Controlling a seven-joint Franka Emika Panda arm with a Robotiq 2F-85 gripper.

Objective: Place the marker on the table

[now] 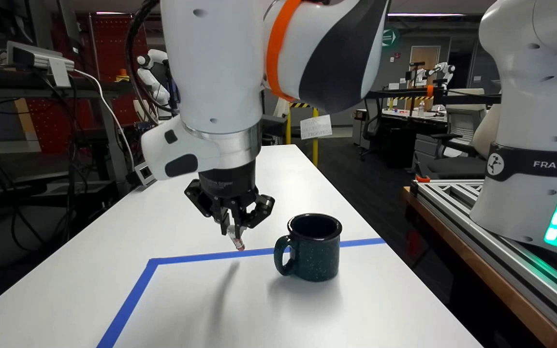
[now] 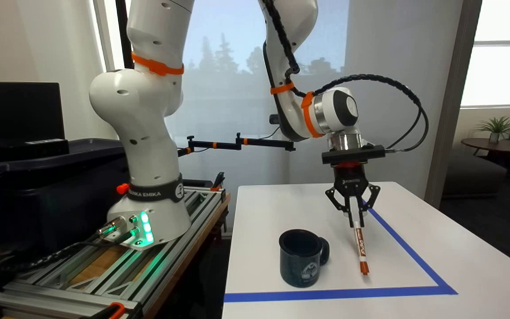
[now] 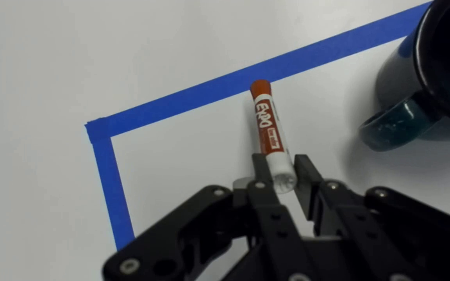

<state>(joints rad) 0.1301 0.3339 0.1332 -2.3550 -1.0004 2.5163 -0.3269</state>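
The marker is a white stick with a red label and a red-orange end, seen in both exterior views (image 1: 237, 240) (image 2: 361, 246) and the wrist view (image 3: 268, 121). My gripper (image 1: 231, 233) (image 2: 356, 224) (image 3: 281, 166) is shut on its white end. The marker hangs tilted below the fingers, with its red end lowest. That end is a little above the white table (image 1: 65, 290) (image 2: 264, 208) (image 3: 53, 78), apart from its shadow in an exterior view. In the wrist view the red end overlaps the edge of the blue tape.
A dark green mug (image 1: 315, 261) (image 2: 297, 266) (image 3: 397, 86) stands upright on the table beside the marker, its handle toward my gripper. Blue tape (image 1: 211, 257) (image 2: 339, 294) (image 3: 209, 90) forms a corner on the table. A robot base (image 2: 151, 221) stands on a metal-framed bench alongside.
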